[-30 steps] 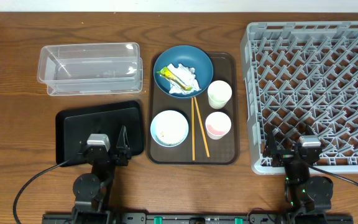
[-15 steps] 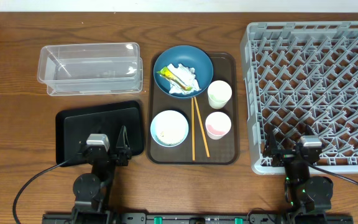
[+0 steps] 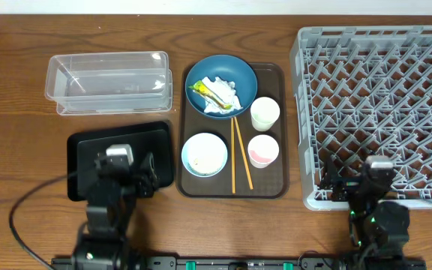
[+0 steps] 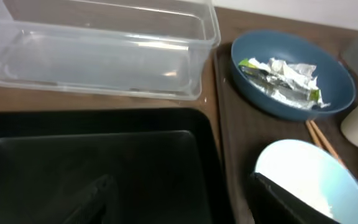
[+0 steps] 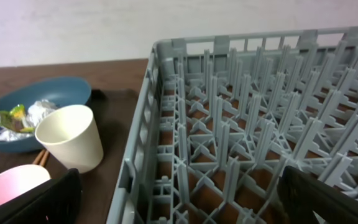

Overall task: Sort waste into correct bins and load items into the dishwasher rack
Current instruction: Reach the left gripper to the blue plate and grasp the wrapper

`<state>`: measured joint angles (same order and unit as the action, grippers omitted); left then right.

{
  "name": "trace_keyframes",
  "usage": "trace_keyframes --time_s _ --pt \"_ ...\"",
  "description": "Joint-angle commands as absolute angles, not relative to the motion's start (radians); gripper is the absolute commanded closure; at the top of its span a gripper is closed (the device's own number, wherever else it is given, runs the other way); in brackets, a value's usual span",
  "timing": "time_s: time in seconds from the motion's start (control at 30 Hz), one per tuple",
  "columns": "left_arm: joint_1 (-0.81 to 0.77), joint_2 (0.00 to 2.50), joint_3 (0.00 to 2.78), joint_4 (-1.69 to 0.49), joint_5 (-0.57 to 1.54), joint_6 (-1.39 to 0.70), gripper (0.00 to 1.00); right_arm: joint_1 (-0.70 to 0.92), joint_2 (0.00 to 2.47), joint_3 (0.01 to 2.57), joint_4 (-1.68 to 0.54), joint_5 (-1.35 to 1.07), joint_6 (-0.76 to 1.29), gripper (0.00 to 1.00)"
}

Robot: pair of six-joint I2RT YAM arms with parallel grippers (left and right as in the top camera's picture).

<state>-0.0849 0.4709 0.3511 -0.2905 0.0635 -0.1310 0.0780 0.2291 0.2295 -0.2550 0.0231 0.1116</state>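
rack (image 3: pixel 377 112) of grey lattice takes the right side of the table (image 3: pixel 21 150). brown serving tray (image 3: pixel 272 187) lies mid-table. clear tub (image 3: pixel 107 82) stands far left, with the black tray (image 3: pixel 88 150) nearer. left gripper (image 4: pixel 179 179) hangs over the black tray, part open, holding nothing. right gripper (image 5: pixel 179 174) is at the rack's near left corner, spread wide and empty. on the serving tray, the blue plate (image 3: pixel 242 75) sits at the far end and the light blue bowl (image 3: pixel 204 154) near left. far cup (image 3: pixel 265 113) and near cup (image 3: pixel 263 150) stand at the right, and the chopsticks (image 3: pixel 234 161) lie between bowl and cups. tissue (image 3: pixel 223 103) and wrapper (image 3: pixel 214 91) rest on the plate.
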Motion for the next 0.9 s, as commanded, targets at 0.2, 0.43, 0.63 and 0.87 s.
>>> trace_keyframes --time_s 0.2,0.43,0.63,0.87 --pt "-0.080 0.902 0.808 -0.616 0.189 -0.136 0.30 0.102 0.627 0.537 -0.419 -0.006 0.126 0.01" --pt "-0.080 1.113 1.038 -0.964 0.190 -0.135 0.30 0.102 0.860 0.739 -0.598 -0.019 0.122 0.01" --pt "-0.080 1.186 1.037 -1.009 0.192 -0.136 0.30 0.102 0.920 0.768 -0.619 -0.032 0.126 0.01" --pt "-0.080 1.218 1.041 -0.892 0.257 -0.140 0.30 0.102 0.920 0.768 -0.621 -0.065 0.127 0.01"
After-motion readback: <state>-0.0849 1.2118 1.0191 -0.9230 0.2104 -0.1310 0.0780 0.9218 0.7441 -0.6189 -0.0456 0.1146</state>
